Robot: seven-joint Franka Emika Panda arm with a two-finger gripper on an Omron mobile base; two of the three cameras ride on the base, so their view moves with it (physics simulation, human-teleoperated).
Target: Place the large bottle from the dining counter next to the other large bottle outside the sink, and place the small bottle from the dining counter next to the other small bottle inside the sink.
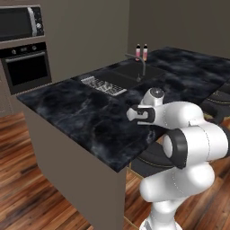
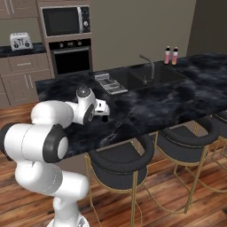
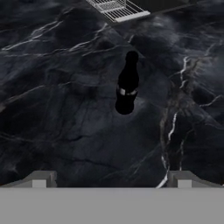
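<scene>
Large bottles: you see the two pink-yellow bottles (image 2: 171, 55) together beside the sink (image 2: 153, 75); that half looks done.
Small bottle (image 3: 126, 83): upright on the bench (image 1: 90, 117), ahead of your gripper (image 3: 111, 179).
Fingers: spread wide, empty.
Left: grasp, carry to sink; small partner probably hidden inside.

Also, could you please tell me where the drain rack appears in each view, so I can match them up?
Left base view: the rack lies left of centre, in the upper half, just left of the sink.
Right base view: the rack sits at upper centre, again left of the sink.
Hand view: the rack is cut off by the top edge, with the sink's corner to its right.
Shared landmark: the sink bordering the rack.
</scene>
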